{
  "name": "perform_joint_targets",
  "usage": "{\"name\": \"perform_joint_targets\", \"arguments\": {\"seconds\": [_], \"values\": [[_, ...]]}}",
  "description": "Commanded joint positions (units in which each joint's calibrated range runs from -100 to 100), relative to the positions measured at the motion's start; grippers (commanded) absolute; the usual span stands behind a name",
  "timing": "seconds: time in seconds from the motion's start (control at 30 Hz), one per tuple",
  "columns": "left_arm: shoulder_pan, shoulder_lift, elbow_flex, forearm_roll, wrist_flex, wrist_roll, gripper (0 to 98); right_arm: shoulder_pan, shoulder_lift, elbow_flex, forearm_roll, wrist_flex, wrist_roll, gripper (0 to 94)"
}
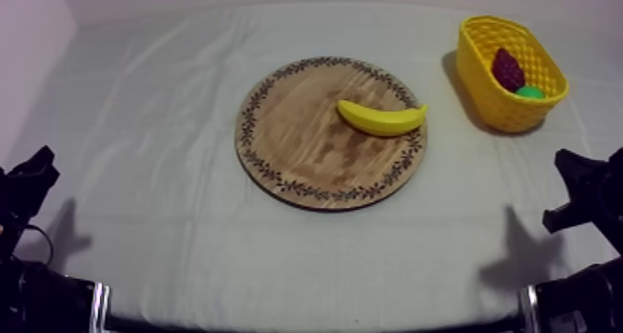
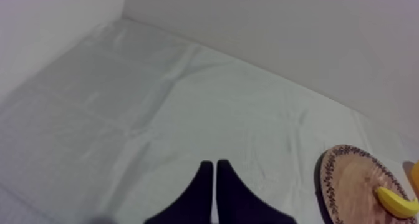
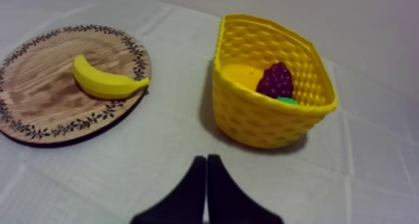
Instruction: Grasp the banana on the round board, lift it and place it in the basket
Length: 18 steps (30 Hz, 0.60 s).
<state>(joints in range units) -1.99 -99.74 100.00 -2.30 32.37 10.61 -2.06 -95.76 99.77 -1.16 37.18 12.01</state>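
A yellow banana [image 1: 382, 118] lies on the right half of the round wooden board [image 1: 306, 147] with a patterned rim, in the middle of the table. The yellow basket [image 1: 484, 72] stands at the back right. My left gripper [image 1: 30, 174] hovers at the left edge, and in its wrist view the fingers [image 2: 215, 176] lie together as a narrow wedge over bare cloth, with the board [image 2: 349, 183] and banana [image 2: 396, 201] off to the side. My right gripper [image 1: 579, 184] hovers at the right edge, shut [image 3: 206, 167], short of the basket [image 3: 262, 117], banana [image 3: 106, 82] and board [image 3: 37, 108].
Inside the basket lie a dark red bunch of grapes [image 1: 507, 69] and a green fruit [image 1: 529, 93], also seen from the right wrist as grapes [image 3: 275, 80] and a green sliver [image 3: 287, 100]. A wall runs along the table's far edge.
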Motion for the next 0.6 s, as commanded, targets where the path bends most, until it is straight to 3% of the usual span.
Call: {"name": "perform_joint_targets", "arguments": {"seconds": [0.0,0.4,0.57], "values": [[0.0,0.0,0.0,-0.02,-0.04,0.01,0.1,0.07,0.0,-0.66,0.21,3.71,-1.83,0.6],[0.0,0.0,0.0,-0.02,-0.04,0.01,0.1,0.52,0.0,-1.29,0.26,5.99,-1.44,0.6],[0.0,0.0,0.0,-0.02,-0.04,0.01,0.1,0.23,1.02,-3.41,-0.23,6.63,1.39,0.6]]}}
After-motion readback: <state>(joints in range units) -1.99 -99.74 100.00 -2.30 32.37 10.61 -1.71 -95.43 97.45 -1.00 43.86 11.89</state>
